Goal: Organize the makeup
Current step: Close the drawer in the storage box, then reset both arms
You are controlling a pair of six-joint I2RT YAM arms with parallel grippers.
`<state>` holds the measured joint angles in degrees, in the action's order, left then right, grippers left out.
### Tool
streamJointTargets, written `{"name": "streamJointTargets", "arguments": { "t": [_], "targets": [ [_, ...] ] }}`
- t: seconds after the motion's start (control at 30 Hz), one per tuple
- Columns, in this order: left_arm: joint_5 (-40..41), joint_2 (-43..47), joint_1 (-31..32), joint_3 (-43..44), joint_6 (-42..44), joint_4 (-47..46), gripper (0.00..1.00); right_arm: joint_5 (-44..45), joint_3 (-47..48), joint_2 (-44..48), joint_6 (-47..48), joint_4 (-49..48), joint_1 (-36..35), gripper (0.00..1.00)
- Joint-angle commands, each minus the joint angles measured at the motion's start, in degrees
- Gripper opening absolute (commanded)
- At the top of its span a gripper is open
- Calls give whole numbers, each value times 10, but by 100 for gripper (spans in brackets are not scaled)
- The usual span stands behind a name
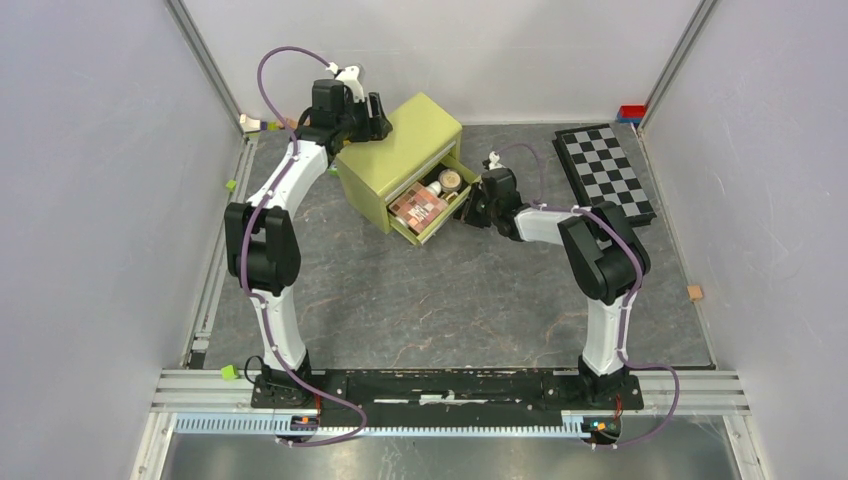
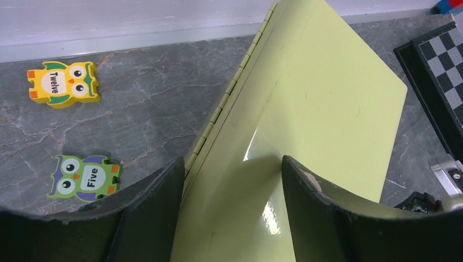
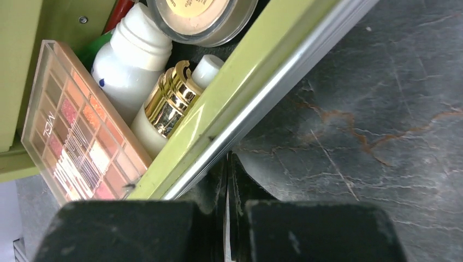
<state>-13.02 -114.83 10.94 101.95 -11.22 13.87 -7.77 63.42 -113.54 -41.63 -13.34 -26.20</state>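
Observation:
An olive-green box stands at the back of the table with its drawer pulled out. The makeup lies in that drawer: a pink-brown eyeshadow palette, a white bottle, a gold-capped tube, a round tan compact and a red pencil tip. My left gripper is open, its fingers spread over the box's glossy top near the hinge. My right gripper is shut with nothing in it, its tips against the drawer's silver-edged front.
A black-and-white chequered board lies to the right of the box. Two owl blocks lie on the table to the left of the box. Small blocks sit along the walls.

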Motion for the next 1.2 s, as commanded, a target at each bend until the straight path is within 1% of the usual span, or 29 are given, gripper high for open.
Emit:
{"name": "streamJointTargets", "arguments": {
  "t": [0.0,0.4,0.67,0.73,0.8,0.9,0.97,1.0,1.07,1.17],
  "targets": [
    [-20,-3,-4,-17,13,8,71,-14,73,-15,-20,-38,-23,1],
    [-32,3,-3,-40,10,3,69,-46,193,-107,-53,-49,-42,4],
    [-39,16,-3,-65,10,-5,69,-83,243,-150,-74,-99,-49,8],
    [-34,23,-3,-68,10,-4,69,-81,228,-136,-62,-99,-49,8],
    [-25,32,-3,-70,6,-4,69,-63,196,-102,-35,-91,-47,8],
    [-18,51,-3,-49,-15,16,69,-68,115,-41,0,-137,-37,9],
    [-6,71,-3,-35,-30,29,69,-78,78,-3,20,-142,-25,10],
    [2,85,-3,-32,-37,33,71,-78,58,20,35,-139,-18,10],
    [35,112,-3,-30,-47,42,73,-62,31,66,73,-109,-8,12],
    [87,145,-2,-26,-56,63,78,-18,9,139,144,-41,-1,19]
  ]
}}
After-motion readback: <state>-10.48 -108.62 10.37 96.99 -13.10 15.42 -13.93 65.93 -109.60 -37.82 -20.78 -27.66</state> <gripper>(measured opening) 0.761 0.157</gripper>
